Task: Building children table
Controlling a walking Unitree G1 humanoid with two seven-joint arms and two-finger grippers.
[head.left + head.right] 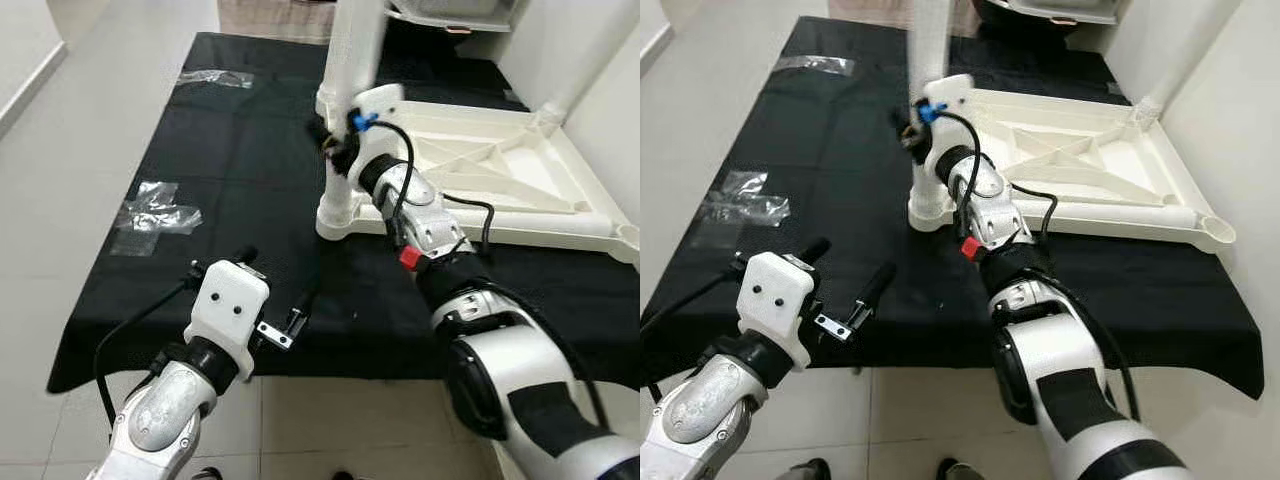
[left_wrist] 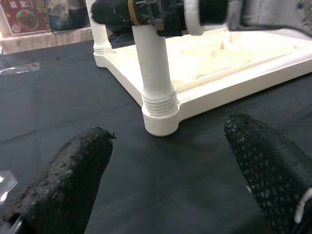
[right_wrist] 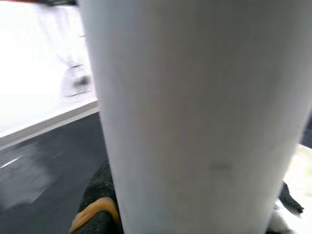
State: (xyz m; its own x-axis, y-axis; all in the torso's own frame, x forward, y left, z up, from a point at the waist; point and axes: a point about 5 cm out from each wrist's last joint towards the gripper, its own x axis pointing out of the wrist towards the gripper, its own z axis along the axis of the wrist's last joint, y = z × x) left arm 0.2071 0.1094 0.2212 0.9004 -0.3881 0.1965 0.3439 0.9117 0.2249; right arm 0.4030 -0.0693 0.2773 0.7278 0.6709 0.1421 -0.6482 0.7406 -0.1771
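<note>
The white plastic table top (image 1: 520, 170) lies upside down on a black cloth (image 1: 250, 150). A white table leg (image 1: 352, 60) stands upright in its near left corner socket (image 1: 338, 215). My right gripper (image 1: 335, 140) is shut around this leg partway up; in the right wrist view the leg (image 3: 195, 117) sits pressed between the black fingers (image 3: 100, 195). My left gripper (image 1: 272, 290) hovers open over the cloth's front edge, holding nothing. In the left wrist view its two fingertips (image 2: 73, 175) frame the leg's ribbed base (image 2: 158, 105).
Clear plastic bags lie at the cloth's left edge (image 1: 155, 215) and far left (image 1: 215, 78). White walls stand close on the right (image 1: 600, 60). Another ribbed corner socket (image 1: 1145, 105) sits at the table top's far right. Tiled floor (image 1: 330, 410) borders the cloth in front.
</note>
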